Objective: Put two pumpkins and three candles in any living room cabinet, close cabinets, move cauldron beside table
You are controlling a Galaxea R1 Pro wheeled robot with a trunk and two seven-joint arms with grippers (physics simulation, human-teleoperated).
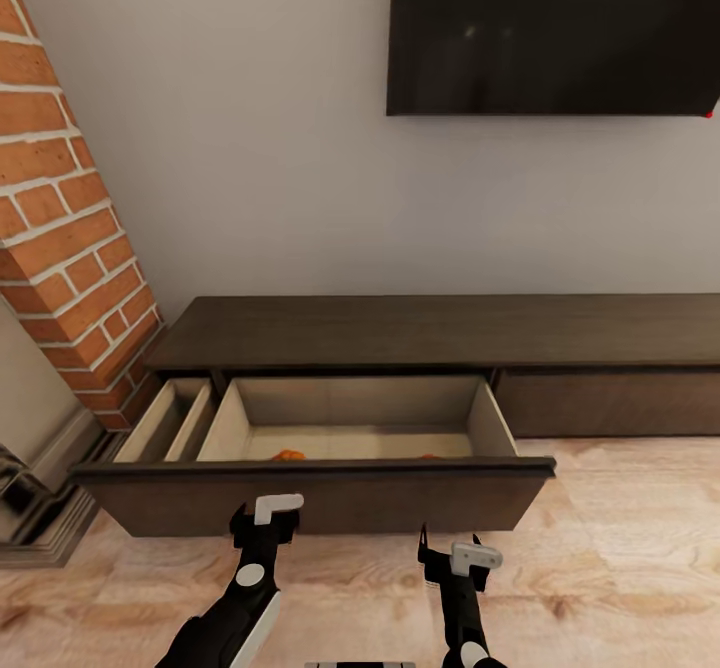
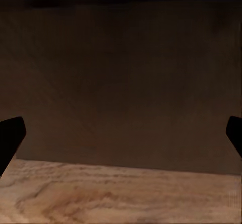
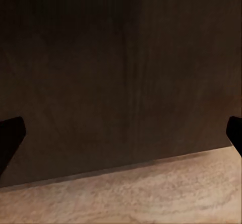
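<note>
Dark-brown cabinet (image 1: 430, 333) has its left drawer (image 1: 320, 493) pulled out, two orange pumpkins (image 1: 288, 455) inside near the front edge; both end effectors, left (image 1: 262, 528) and right (image 1: 445, 553), have fingers apart, facing the drawer front.

Cabinet (image 1: 440, 333) stands against the wall (image 1: 250, 148) – its left drawer (image 1: 320, 493) out, pumpkin (image 1: 288, 455) inside

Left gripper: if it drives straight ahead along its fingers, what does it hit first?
Most likely the drawer front of the pulled-out cabinet drawer; the open left gripper faces its dark wood panel squarely, nothing between. The remaining gap is unclear.
</note>
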